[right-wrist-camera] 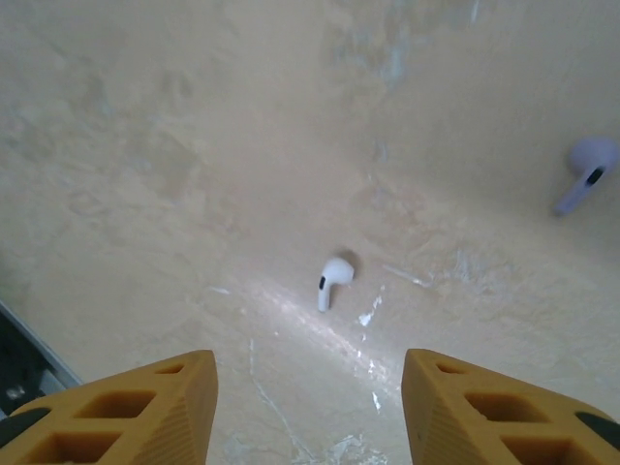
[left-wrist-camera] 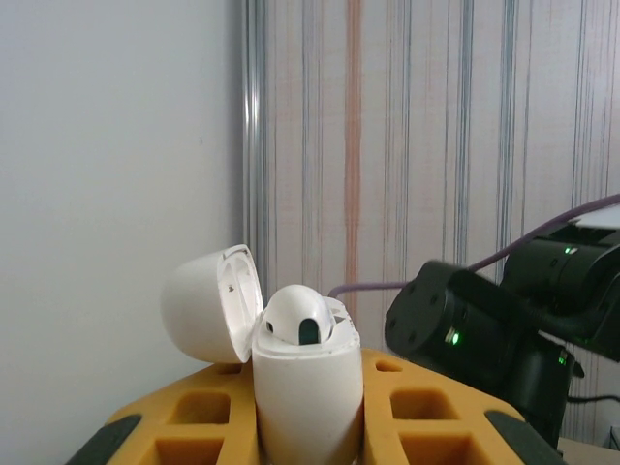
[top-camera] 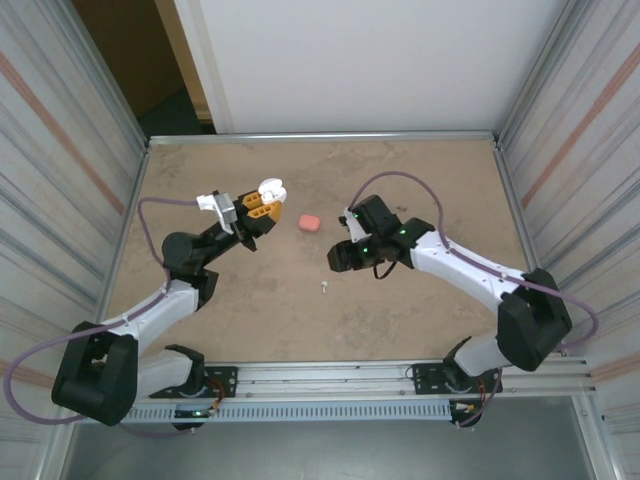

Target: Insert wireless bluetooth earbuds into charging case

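My left gripper (top-camera: 262,200) is raised over the table and shut on a white charging case (left-wrist-camera: 308,397), which stands upright between the orange fingers (left-wrist-camera: 184,426). The case's lid (left-wrist-camera: 208,302) is flipped open to the left. One white earbud (left-wrist-camera: 298,315) sits in the case. A second white earbud (right-wrist-camera: 334,276) lies loose on the table, also seen from above (top-camera: 324,287). My right gripper (right-wrist-camera: 308,407) is well above the table, open, with nothing between its fingers. In the right wrist view a purple earbud (right-wrist-camera: 587,170) lies at the far right.
A small pink case (top-camera: 309,222) rests shut on the table between the two grippers. Striped walls (top-camera: 70,150) fence the table on the left and right, and a white panel stands at the back. The right arm's black wrist (left-wrist-camera: 484,329) is close to the held case.
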Action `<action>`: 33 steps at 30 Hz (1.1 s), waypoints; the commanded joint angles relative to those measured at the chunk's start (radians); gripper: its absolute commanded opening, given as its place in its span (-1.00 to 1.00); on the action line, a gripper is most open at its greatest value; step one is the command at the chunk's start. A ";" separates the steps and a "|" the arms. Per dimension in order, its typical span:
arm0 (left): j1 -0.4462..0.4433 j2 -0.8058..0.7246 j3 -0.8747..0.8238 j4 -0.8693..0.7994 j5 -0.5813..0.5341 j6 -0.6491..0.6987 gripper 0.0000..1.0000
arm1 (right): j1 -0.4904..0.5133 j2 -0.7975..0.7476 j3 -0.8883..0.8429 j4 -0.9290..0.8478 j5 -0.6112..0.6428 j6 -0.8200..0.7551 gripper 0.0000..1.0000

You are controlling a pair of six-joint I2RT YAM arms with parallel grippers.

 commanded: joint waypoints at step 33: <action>0.007 -0.005 0.016 -0.004 0.013 0.011 -1.00 | 0.065 0.380 0.117 0.060 -0.050 0.065 -0.13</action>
